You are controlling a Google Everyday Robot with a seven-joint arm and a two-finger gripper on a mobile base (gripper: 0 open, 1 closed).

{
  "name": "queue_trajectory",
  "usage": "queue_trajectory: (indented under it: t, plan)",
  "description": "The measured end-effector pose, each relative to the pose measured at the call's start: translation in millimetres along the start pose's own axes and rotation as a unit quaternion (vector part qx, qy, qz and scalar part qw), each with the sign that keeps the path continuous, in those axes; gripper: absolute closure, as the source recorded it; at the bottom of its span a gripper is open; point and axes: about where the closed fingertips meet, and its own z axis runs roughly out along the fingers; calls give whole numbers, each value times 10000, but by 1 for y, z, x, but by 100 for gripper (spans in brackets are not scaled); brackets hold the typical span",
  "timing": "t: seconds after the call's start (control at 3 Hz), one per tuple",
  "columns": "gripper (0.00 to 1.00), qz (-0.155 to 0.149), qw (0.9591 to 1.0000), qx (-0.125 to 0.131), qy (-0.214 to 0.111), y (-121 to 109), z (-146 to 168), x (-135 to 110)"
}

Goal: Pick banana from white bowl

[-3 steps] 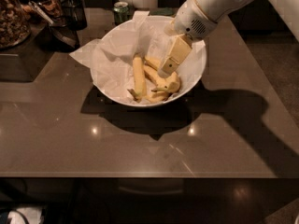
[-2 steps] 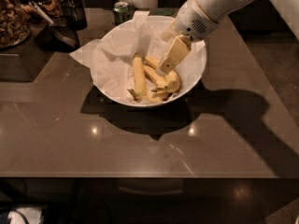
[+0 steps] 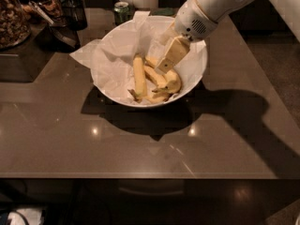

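one white bowl stands on the dark glossy table, toward its far edge and roughly midway between the left and right edges. the bowl is lined with one crumpled sheet of white paper, which spills over the rim on the far-left side.

three bananas lie in the bowl, all crowded in its near half. the banana, thick and strongly curved, lies right of the bowl's centre. a straighter slim banana lies just left of it, pointing from far to near. a shorter banana lies nearest the near rim, touching the other two.

the one gripper reaches down into the bowl from the far-right, at the end of the white arm. its cream-coloured tip is at the upper part of the curved banana, touching it or just above it. the gripper is partly open, and the banana lies in the bowl with the others.

along the far edge stands one green can, just beyond the bowl's far-left rim. at the far-left corner is one jar of brown nuts, with a dark glass container between it and the can.
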Motion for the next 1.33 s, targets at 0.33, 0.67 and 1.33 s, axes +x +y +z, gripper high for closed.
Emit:
queue_trajectory:
  t: [0.33, 0.67, 1.33]
  plan:
    - [24, 243, 9996, 62, 147, -4, 4, 1]
    - [27, 617, 9975, 112, 311, -8, 14, 1]
    - [21, 809, 9958, 264, 332, -12, 14, -11]
